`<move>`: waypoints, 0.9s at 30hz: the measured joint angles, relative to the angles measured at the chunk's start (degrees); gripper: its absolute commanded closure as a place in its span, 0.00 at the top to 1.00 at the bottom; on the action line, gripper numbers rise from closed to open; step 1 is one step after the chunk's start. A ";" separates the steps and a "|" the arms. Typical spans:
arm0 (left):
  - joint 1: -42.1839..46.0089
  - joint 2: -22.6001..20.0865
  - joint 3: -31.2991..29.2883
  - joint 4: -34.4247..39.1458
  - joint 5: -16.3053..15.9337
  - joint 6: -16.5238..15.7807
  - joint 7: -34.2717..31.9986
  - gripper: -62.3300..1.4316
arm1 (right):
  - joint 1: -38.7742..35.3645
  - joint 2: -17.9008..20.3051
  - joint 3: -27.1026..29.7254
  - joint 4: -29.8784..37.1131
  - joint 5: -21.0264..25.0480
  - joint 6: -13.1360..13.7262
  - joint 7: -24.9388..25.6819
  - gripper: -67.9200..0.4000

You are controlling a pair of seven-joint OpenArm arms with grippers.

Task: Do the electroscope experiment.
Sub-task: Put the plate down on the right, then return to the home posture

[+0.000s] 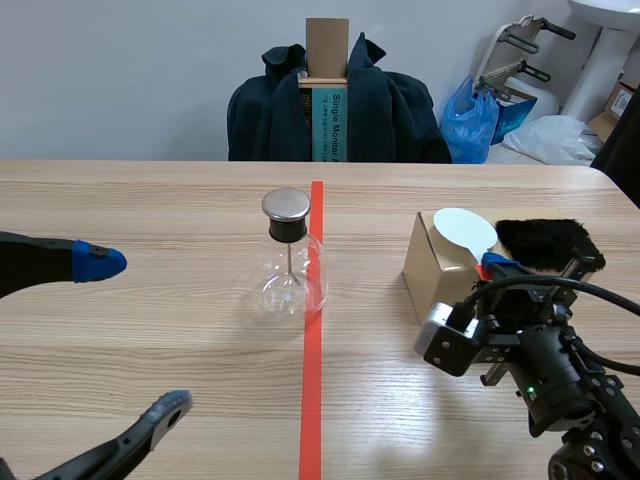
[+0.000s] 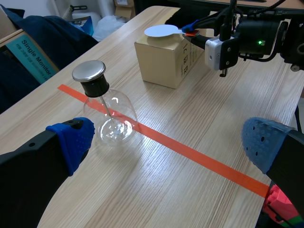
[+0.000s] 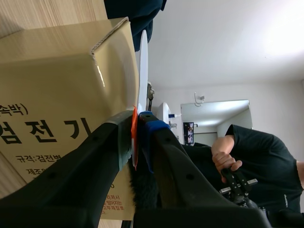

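Pinching the white paddle (image 1: 465, 229), right gripper (image 1: 490, 266) hangs beside the box (image 1: 433, 268).

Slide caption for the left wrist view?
Open left gripper beside the glass electroscope at the red tape line; right gripper shut on the white disc atop the cardboard box.

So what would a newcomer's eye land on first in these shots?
A glass flask with a metal cap stands mid-table on the red tape line, and the left claw is open just short of it. Toward the right arm's side, the right claw is shut on the handle of a white disc resting on top of a cardboard box. A black furry pad lies on top of the box.
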 measured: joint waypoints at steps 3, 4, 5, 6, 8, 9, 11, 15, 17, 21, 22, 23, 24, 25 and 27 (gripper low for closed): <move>1.38 0.00 -1.07 1.22 -1.42 0.00 1.70 1.00 | -0.04 -0.02 0.00 -0.61 0.00 0.00 0.02 0.27; 1.36 0.00 -1.14 1.38 -1.42 -0.07 2.69 1.00 | -0.04 -0.02 0.00 -0.70 0.07 0.00 0.02 0.34; 1.31 0.00 -1.14 1.42 -1.44 -0.20 3.69 1.00 | -0.04 -0.02 0.00 -0.70 0.22 -0.02 -0.02 0.42; 1.31 0.00 -1.14 1.42 -1.44 -0.44 4.74 1.00 | -0.04 -0.02 0.00 -0.70 0.22 -0.37 -0.04 0.48; 1.33 0.00 -1.11 1.40 -1.46 -0.44 5.18 1.00 | -0.04 -0.02 0.00 -0.70 0.22 -1.31 -0.04 0.58; 1.16 0.00 -1.11 1.40 -1.46 -0.44 5.16 1.00 | -0.04 0.00 0.00 -0.70 0.22 -1.60 0.04 0.63; 0.96 0.00 -1.11 1.40 -1.46 -0.42 5.14 1.00 | -0.15 0.02 0.00 -0.70 0.48 -2.78 0.50 0.69; 0.85 0.02 -1.11 1.40 -1.49 -0.42 5.11 1.00 | -1.44 1.18 0.00 -0.63 3.67 -5.55 5.31 0.76; 0.85 0.02 -1.11 1.40 -1.49 -0.42 5.09 1.00 | -3.23 2.69 0.00 -0.33 6.69 -5.49 7.67 0.76; 0.85 0.04 -1.11 1.40 -1.49 -0.42 4.96 1.00 | -8.61 7.43 -0.04 1.25 18.05 -5.27 15.04 0.76; 0.85 0.11 -1.11 1.40 -1.49 -0.42 4.92 1.00 | -9.92 8.74 -0.04 2.05 21.46 -5.25 16.31 0.76; 0.85 0.20 -1.11 1.40 -1.49 -0.39 4.83 1.00 | -11.23 10.12 -0.04 3.15 24.41 -5.25 17.00 0.78; 0.87 0.20 -1.11 1.40 -1.49 -0.44 4.76 1.00 | -12.48 11.50 -0.04 4.46 27.39 -4.96 17.90 0.82; 0.85 0.20 -1.11 1.40 -1.49 -0.42 4.79 1.00 | -13.64 13.00 -0.04 5.99 30.97 -3.89 19.10 0.86; 0.85 0.42 -1.11 1.40 -1.49 -0.44 4.79 1.00 | -16.09 16.24 -0.07 9.97 37.59 0.24 19.61 0.92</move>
